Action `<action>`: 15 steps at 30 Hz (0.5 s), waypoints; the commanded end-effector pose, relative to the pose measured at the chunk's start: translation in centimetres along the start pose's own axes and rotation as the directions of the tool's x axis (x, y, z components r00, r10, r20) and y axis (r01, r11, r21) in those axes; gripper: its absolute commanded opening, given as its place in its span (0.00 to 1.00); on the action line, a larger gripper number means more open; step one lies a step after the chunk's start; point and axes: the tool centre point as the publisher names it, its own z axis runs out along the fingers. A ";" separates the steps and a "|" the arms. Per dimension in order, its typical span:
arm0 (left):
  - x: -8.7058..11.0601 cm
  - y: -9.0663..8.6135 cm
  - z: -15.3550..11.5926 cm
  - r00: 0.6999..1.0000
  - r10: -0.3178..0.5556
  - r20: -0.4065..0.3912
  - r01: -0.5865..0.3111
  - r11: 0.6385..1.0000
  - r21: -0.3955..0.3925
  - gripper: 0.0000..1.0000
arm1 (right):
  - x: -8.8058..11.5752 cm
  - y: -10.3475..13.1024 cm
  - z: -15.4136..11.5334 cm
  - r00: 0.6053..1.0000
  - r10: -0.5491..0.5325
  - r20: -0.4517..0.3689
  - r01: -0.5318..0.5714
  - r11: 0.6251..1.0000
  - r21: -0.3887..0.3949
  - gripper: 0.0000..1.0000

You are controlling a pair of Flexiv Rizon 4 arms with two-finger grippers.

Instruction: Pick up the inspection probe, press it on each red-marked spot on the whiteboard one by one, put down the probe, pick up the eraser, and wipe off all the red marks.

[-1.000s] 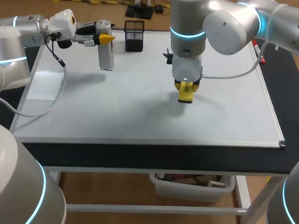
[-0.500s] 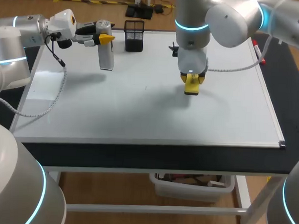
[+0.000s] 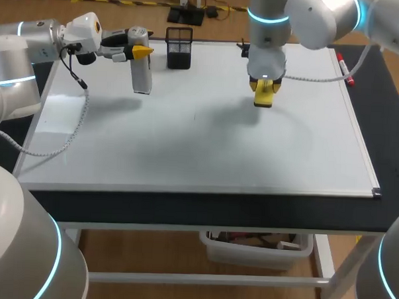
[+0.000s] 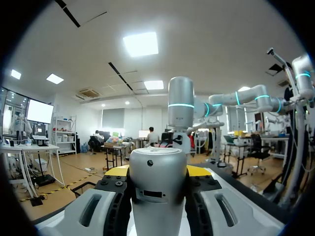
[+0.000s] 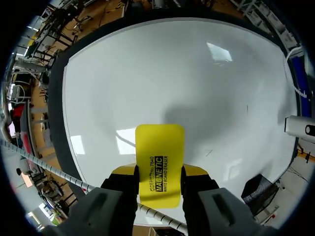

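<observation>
The inspection probe, a silver-white cylinder, hangs upright over the whiteboard's far left part, with my left gripper shut on its upper part. In the left wrist view the probe fills the gap between the fingers of the left gripper. My right gripper is shut on the yellow eraser above the board's far middle. In the right wrist view the eraser sticks out past the right gripper over the white whiteboard. I see no red marks.
A black mesh pen holder stands at the board's back edge, between the two grippers. A red marker lies along the right edge. A small black part sits on the right arm's wrist.
My right arm has carried the eraser from the board's middle toward the back and to the right. The left arm and probe have stayed still.
</observation>
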 end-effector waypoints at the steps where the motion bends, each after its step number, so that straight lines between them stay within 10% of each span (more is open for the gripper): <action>1: 0.1 -0.1 0.0 1.000 0.001 0.002 -0.001 1.000 -0.001 0.00 | -0.3 -2.4 0.2 1.000 -0.011 0.003 0.011 1.000 -0.023 0.00; 15: 0.1 -0.1 0.0 1.000 0.001 0.002 -0.001 1.000 -0.001 0.00 | -1.5 -8.1 0.7 0.999 -0.036 -0.020 0.035 0.999 -0.020 0.00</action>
